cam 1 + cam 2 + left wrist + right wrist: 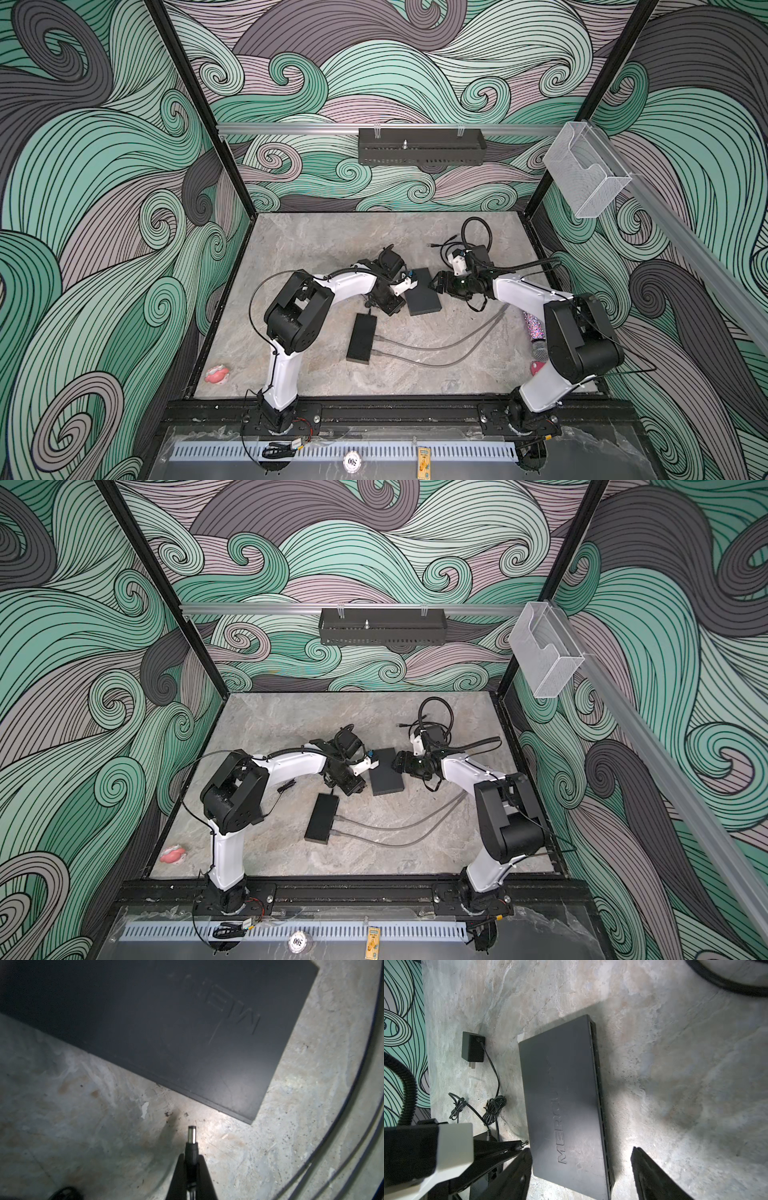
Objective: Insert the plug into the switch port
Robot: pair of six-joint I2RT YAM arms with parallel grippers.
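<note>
Marbled grey desk [316, 249], wave-painted walls all round. The left wrist view shows the left gripper [191, 1157] clamped on the plug [192, 1136], whose metal tip is just short of an edge of the wide dark-grey box [187, 1022]. Both top views hide that plug under the arm. The right wrist view has the right gripper [581, 1149] spread apart over the same box. In both top views the narrow black box [361, 338] lies at 7 o'clock from the wide one, with two grey cables [440, 345] plugged in. Its switch port I cannot make out.

plug [191, 1145]: black barrel, metal tip, gripped | switch box [361, 338]: oblong, lying flat
</note>
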